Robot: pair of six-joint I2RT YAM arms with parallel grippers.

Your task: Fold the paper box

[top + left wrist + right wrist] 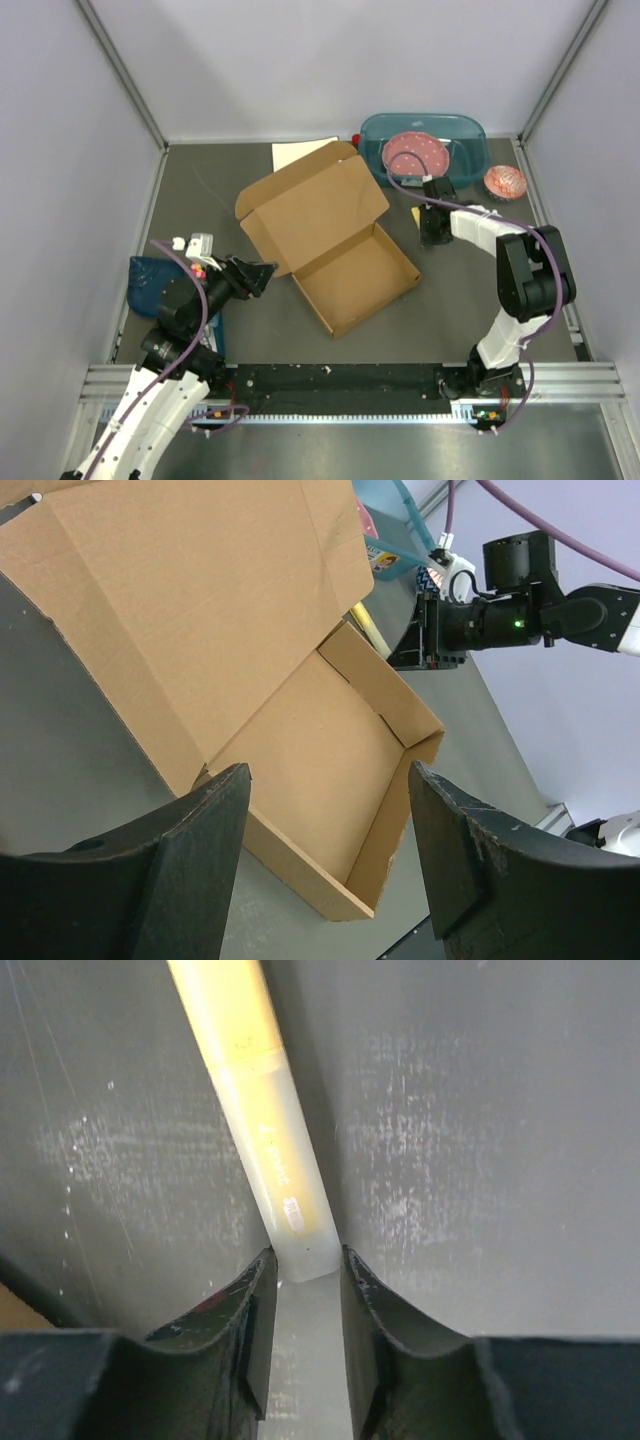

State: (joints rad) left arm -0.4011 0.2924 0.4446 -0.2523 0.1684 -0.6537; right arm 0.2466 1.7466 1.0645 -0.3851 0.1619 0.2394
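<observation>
paper box (pixel 355 272) ahead of left gripper (pixel 268 271)

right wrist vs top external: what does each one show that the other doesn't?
Right wrist only: the right gripper part open around the end of a pale yellow stick lying on the table.
Top external only: the paper box, open with its lid up; the teal tub holding a pink plate; a pale sheet behind the box; the left gripper, open, near the box's left side.
Both: the grey table, and the yellow stick, which from above is only a sliver beside the right gripper.
</observation>
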